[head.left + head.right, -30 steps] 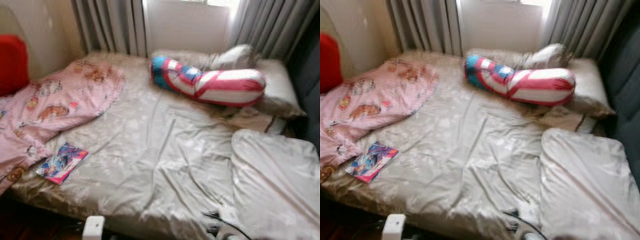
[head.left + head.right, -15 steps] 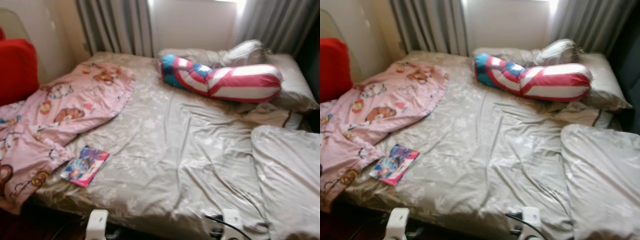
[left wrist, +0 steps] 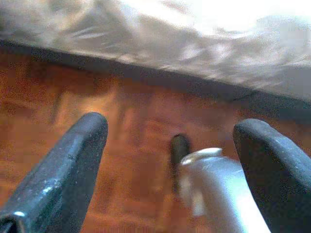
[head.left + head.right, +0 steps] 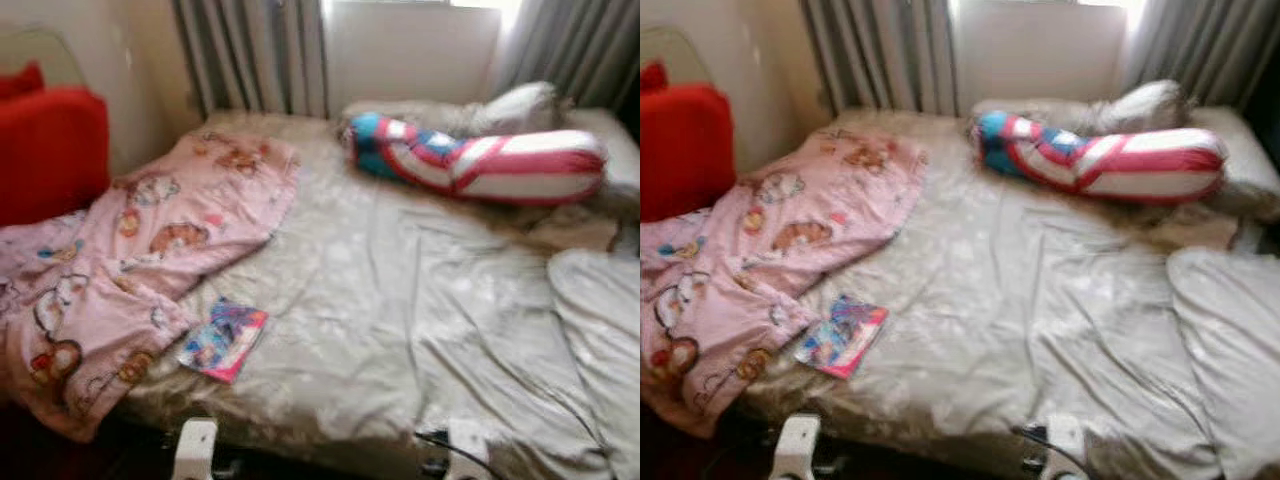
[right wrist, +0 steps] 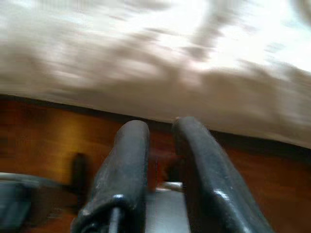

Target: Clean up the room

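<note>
Colourful booklet point(image 4: 223, 340) lies on the bed point(image 4: 400, 320) beside the pink blanket point(image 4: 140, 260); left hand point(image 3: 170, 160) spread wide, empty, right hand point(image 5: 155, 170) nearly closed, empty

You will find no readable text here; the colourful booklet point(image 4: 223, 340) on the bed point(image 4: 400, 300) is too blurred.

Your head pair looks forward and down from side of bed point(image 4: 400, 300); both eyes share sheet, pink blanket point(image 4: 150, 240), striped bolster point(image 4: 1110, 160), curtains point(image 4: 250, 50). Left wrist camera sits low, looks along spread fingers point(image 3: 63, 170) at wood floor point(image 3: 136, 116), bed edge beyond tips. Right wrist camera likewise low; close-set fingers point(image 5: 121, 165), floor between, bed edge past them.
</note>
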Tool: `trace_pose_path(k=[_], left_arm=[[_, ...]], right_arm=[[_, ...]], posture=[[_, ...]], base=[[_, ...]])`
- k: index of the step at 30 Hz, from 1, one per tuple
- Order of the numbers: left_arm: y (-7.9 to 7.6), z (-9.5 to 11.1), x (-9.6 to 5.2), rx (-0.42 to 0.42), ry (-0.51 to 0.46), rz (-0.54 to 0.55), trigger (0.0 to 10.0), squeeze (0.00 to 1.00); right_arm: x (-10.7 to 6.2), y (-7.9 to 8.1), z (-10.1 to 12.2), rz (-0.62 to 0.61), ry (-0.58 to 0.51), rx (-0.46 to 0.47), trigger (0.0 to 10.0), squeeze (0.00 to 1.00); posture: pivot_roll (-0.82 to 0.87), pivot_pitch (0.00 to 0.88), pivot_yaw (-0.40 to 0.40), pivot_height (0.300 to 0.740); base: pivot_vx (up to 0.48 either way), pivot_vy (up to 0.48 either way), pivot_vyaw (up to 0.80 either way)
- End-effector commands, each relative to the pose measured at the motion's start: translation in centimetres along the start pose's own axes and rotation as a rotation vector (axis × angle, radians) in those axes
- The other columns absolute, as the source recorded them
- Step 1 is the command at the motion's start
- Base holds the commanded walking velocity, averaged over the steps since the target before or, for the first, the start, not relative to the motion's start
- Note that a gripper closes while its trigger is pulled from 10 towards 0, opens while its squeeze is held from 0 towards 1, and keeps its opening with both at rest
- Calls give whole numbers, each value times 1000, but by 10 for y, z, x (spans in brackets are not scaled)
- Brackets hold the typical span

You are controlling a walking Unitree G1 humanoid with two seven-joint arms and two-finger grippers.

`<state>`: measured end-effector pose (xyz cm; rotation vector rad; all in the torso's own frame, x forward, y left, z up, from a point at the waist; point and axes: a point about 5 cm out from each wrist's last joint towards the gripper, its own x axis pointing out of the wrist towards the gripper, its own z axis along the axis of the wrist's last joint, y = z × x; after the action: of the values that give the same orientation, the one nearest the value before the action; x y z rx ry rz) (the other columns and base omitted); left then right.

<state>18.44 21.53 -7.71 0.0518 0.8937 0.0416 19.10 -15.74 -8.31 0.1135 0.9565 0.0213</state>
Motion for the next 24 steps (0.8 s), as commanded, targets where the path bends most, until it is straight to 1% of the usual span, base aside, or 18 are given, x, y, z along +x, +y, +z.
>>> trace_pose_path(k=[1,24], left_arm=[[-6,1,1,10,5,-14,10000,0],[-6,4,2,11,2,-15,10000,0]], right_arm=[[-2,-13,-2,-35,6,1,10000,0],[-1,-12,1,-34,7,-8,10000,0]], posture=[[-6,0,3,740],[-5,0,5,740]], base=[[0,476,0],[0,476,0]])
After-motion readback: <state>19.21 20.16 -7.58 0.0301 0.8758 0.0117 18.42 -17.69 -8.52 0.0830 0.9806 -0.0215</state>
